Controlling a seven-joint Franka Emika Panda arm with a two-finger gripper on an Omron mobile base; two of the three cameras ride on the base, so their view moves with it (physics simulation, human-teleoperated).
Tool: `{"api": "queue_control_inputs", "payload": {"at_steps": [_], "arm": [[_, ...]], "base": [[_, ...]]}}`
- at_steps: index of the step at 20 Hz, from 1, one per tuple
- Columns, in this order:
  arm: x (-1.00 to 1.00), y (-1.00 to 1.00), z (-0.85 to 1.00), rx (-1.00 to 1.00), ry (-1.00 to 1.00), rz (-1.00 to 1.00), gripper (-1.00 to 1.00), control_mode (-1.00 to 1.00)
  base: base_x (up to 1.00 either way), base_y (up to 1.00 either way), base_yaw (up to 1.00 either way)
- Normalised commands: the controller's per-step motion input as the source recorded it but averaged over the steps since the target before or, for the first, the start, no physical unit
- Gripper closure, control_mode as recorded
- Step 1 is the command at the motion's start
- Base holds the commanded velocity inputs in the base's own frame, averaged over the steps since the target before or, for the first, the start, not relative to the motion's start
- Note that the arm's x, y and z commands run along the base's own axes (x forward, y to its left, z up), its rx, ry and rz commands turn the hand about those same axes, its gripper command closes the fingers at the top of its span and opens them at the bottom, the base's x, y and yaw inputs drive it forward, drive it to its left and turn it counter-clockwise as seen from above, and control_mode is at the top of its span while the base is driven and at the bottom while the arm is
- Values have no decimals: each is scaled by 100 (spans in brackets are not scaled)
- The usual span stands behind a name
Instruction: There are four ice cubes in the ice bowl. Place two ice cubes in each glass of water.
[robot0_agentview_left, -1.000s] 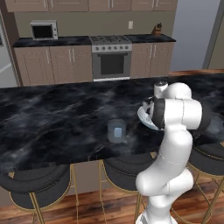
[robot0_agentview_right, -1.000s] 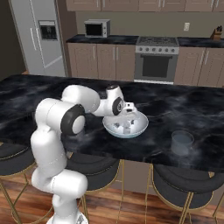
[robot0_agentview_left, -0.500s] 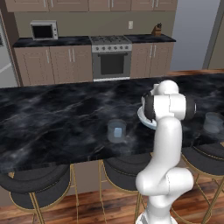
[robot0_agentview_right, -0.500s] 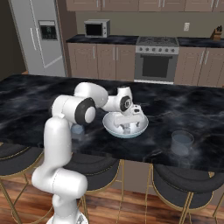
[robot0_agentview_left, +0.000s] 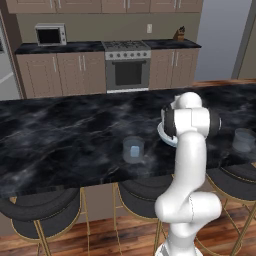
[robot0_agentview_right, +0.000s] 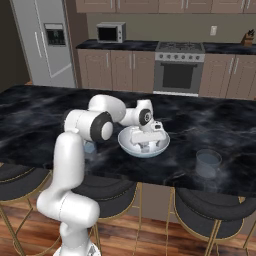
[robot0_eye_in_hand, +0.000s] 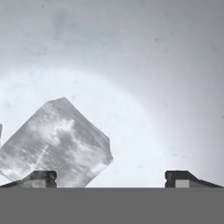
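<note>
The gripper (robot0_eye_in_hand: 111, 178) is low in the bowl (robot0_agentview_right: 161, 147), jaws wide and empty. The ice cube (robot0_eye_in_hand: 57, 142) sits beside one fingertip (robot0_eye_in_hand: 39, 177), so better to center over it before closing.

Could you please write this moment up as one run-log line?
phase: reaching into ice bowl | gripper: open, low inside bowl | ice cube: near one fingertip, not gripped | left glass: one cube inside

Kitchen: stove (robot0_agentview_left: 127, 65), microwave (robot0_agentview_left: 50, 34), fridge (robot0_agentview_right: 48, 47)

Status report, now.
Gripper open, down inside ice bowl. Ice cube by one fingertip, not between them. One glass already holds a cube; other glass looks empty. Nothing in the way.
</note>
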Motion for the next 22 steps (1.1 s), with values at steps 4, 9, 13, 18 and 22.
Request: {"api": "queue_control_inputs", "payload": {"at_steps": [4,9,13,18,22], "arm": [[-38,0,-7,10,1,-4,-100,-100],[-18,14,6,14,-17,-19,-100,-100],[15,22,1,10,-16,-16,-100,-100],[-7,5,0,0,2,-6,-100,-100],[-39,-3,-8,-6,11,0,-100,-100]], "base": [[0,0,0],[0,0,0],[0,0,0],[0,0,0],[0,0,0]]}}
